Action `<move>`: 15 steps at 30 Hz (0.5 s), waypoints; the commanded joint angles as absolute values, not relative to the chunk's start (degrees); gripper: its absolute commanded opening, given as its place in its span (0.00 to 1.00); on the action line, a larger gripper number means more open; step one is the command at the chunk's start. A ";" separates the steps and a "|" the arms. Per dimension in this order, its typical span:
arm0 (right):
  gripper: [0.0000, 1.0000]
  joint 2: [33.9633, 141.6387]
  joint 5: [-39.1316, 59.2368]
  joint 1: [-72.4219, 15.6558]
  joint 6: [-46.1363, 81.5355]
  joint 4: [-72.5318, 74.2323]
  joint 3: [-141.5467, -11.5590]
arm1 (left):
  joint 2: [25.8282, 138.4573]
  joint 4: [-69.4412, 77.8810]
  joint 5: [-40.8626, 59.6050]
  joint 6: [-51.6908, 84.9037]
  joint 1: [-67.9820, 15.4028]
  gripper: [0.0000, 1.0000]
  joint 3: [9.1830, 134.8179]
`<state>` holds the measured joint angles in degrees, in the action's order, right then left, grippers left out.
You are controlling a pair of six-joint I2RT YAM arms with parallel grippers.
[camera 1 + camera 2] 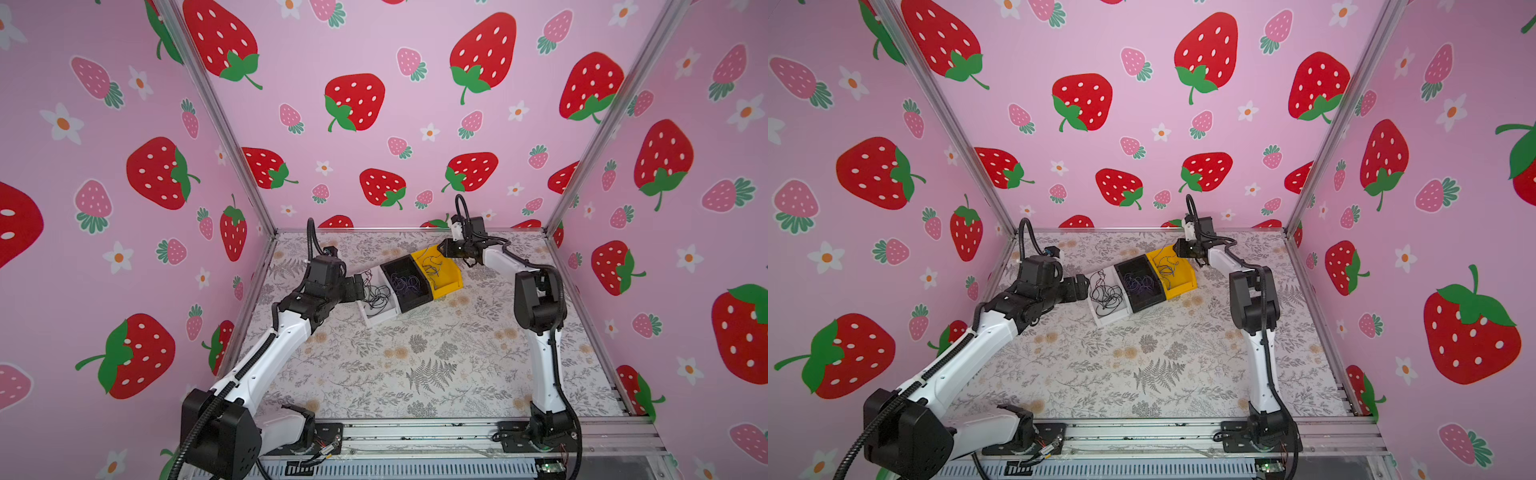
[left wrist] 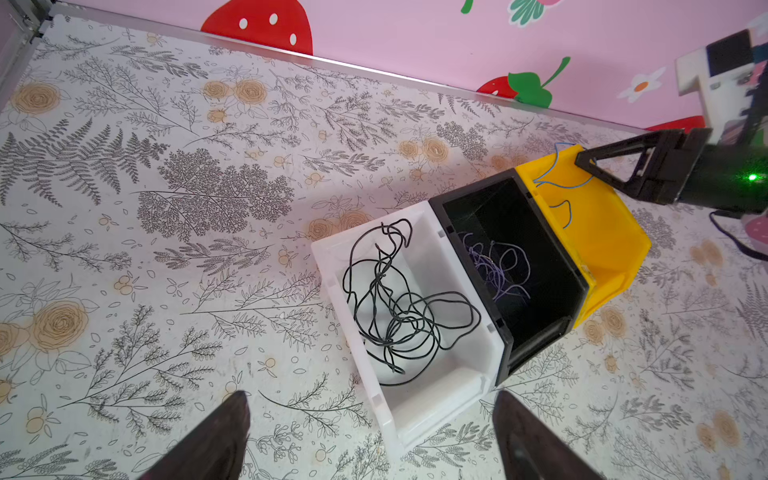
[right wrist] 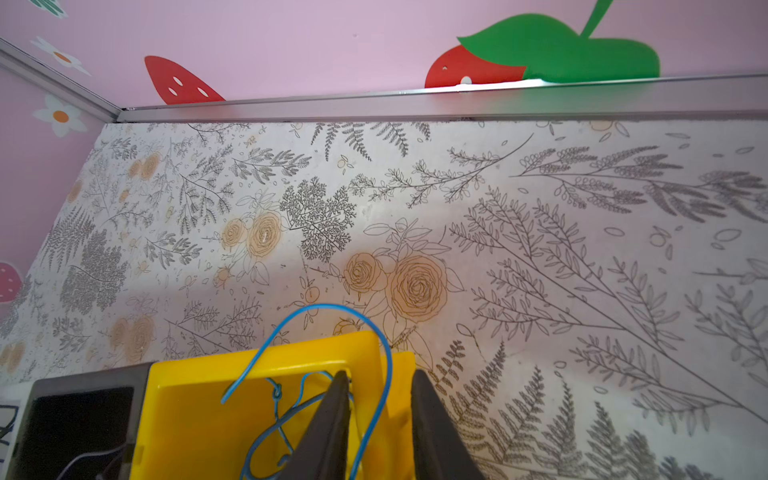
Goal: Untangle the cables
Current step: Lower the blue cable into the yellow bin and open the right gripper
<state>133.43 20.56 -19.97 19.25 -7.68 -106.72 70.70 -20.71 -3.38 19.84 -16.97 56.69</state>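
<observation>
By the table's back edge, the low left arm holds the left gripper wide apart just beside the white box of black cables, and the bent right arm's right gripper stands narrow around a blue cable at the yellow box, though I cannot tell if it pinches.

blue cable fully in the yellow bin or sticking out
Partly out: right wrist view shows the blue cable looping over the rim of the yellow bin.
</observation>
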 commanded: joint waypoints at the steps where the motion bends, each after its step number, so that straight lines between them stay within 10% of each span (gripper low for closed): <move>1: 0.23 132.49 20.85 -19.69 18.31 -5.46 -106.34 | 70.99 -20.92 -3.08 20.66 -16.79 0.92 56.16; 15: 0.04 118.70 18.86 -20.33 21.71 3.34 -85.01 | 71.43 -21.08 -2.66 19.10 -16.62 0.92 55.81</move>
<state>121.73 19.75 -19.97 20.62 1.32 -88.84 70.96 -20.86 -3.16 19.53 -16.95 56.42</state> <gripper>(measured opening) 0.106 0.925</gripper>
